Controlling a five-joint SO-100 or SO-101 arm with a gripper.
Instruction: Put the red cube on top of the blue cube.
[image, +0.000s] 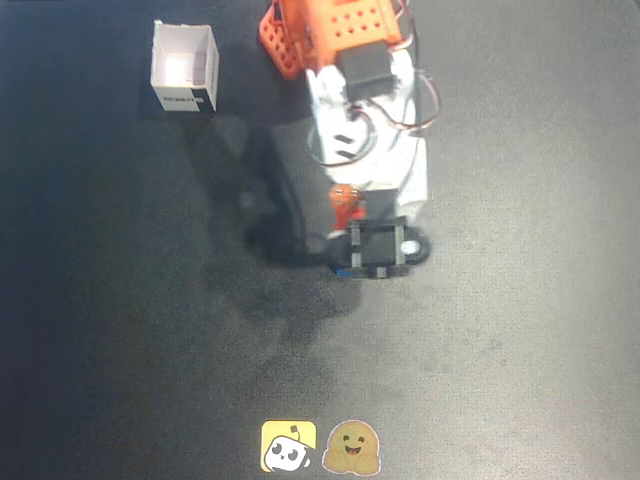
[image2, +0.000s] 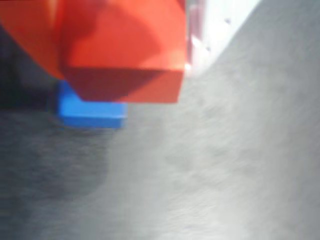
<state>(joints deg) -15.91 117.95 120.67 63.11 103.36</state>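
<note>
One tool: the tool (image2: 125, 55) was pinching the red cube (image2: 125, 75), which filled the upper left of the wrist view; a white finger (image2: 210, 35) showed at the cube's right side.
Red cube's place: held just above the blue cube (image2: 87, 110), overlapping it only in part in the wrist view; whether the two touched could not be told.
Blue cube's place: on the dark worktop (image2: 225, 175) near its middle, with only a thin blue sliver (image: 343, 272) showing under the arm in the overhead view.
Risk of a miss: the red cube looked offset to the right of the blue one, so a release here would likely let it tip off the edge and roll onto the worktop.
Risk of a shove: lowering further off-centre might push the blue cube aside, since nothing braced it.
Blur: the wrist view was soft, so alignment was a judgement only.
Open room: bare worktop lay on all sides of the cubes.
Edges: the white box (image: 185, 68) stood well apart near the far left corner, and two stickers (image: 320, 446) sat by the near edge, neither in the way.
</note>
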